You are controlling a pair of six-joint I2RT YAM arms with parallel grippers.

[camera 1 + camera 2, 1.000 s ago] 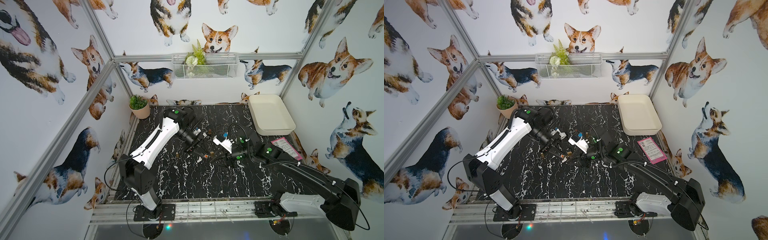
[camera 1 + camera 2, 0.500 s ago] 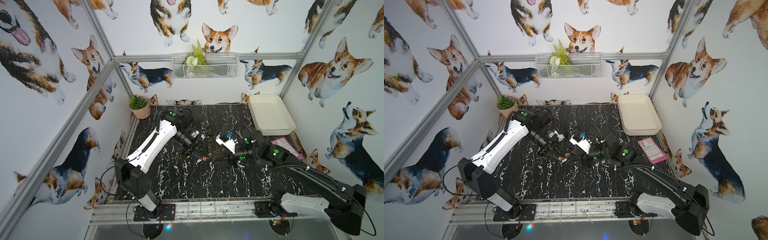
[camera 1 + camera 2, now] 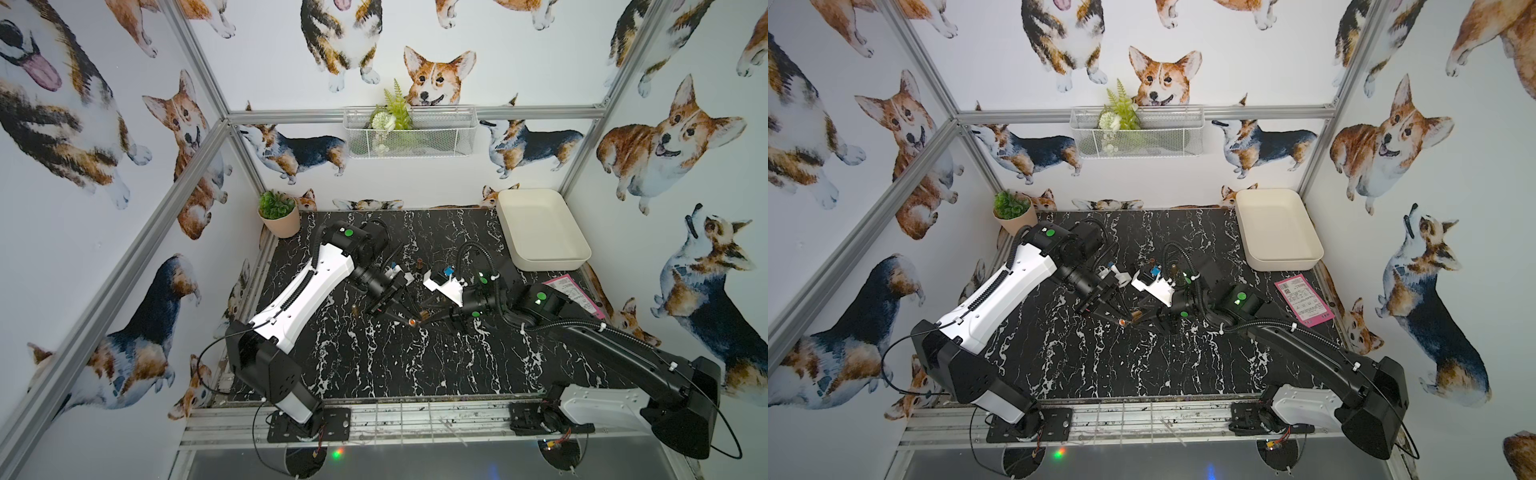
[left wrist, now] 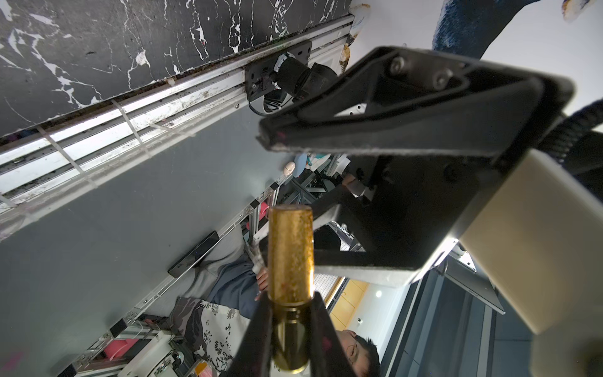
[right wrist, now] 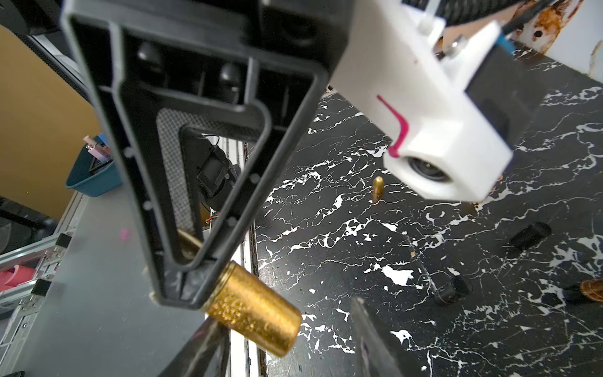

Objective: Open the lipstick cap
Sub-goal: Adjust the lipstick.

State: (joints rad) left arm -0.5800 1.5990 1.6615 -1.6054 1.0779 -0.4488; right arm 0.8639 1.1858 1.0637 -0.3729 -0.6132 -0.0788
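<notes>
Spreading right claw (image 5: 285,315) wider than before around gold lipstick cap (image 5: 251,310); pinching lipstick base (image 4: 290,346) in left claw (image 4: 290,323), lower centre of frame.

Gold lipstick (image 5: 251,313) inside the gap of right gripper (image 5: 282,311), left gripper (image 4: 290,326) just ahead; beyond, black caps (image 5: 452,290) and upright gold tube (image 5: 378,187) on bare marble (image 5: 424,212).

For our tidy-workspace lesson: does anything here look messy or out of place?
Yes. A pink streak, lipstick-like, marks the left arm's white camera housing, and two black tubes stand loose on the marble table.
</notes>
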